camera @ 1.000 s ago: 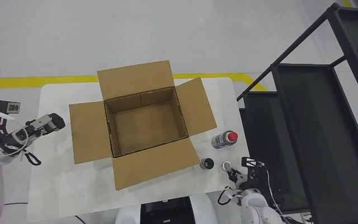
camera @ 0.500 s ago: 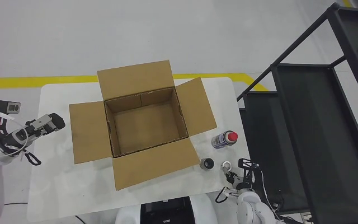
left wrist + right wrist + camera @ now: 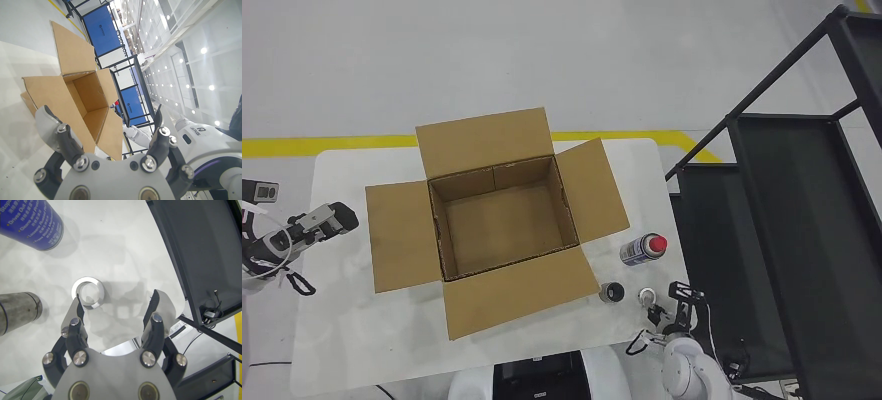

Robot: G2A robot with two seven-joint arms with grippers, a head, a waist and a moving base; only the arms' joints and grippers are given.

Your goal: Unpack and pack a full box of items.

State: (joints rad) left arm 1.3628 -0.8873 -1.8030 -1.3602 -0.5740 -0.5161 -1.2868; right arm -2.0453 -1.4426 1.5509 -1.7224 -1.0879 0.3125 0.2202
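Note:
An open cardboard box [image 3: 502,225] sits mid-table with all flaps spread, and its inside looks bare. The same box [image 3: 83,94] lies ahead of my left gripper [image 3: 102,108], which is open and holds nothing, over the table's left part [image 3: 327,220]. To the right of the box lie a blue spray can [image 3: 642,249] with a red cap, a dark grey cylinder [image 3: 612,292] and a small white ring [image 3: 647,296]. My right gripper [image 3: 116,296] hangs open just beside the ring [image 3: 88,292], with one fingertip at the ring's edge. The can [image 3: 32,224] and cylinder [image 3: 18,311] lie beyond.
The white table [image 3: 342,300] has free room to the left of the box and along its near edge. A black metal shelving rack [image 3: 782,200] stands close to the table's right side. A yellow line [image 3: 322,145] runs across the floor behind.
My right gripper has shifted slightly left, closer to the ring. The left arm, the box and the items have not moved.

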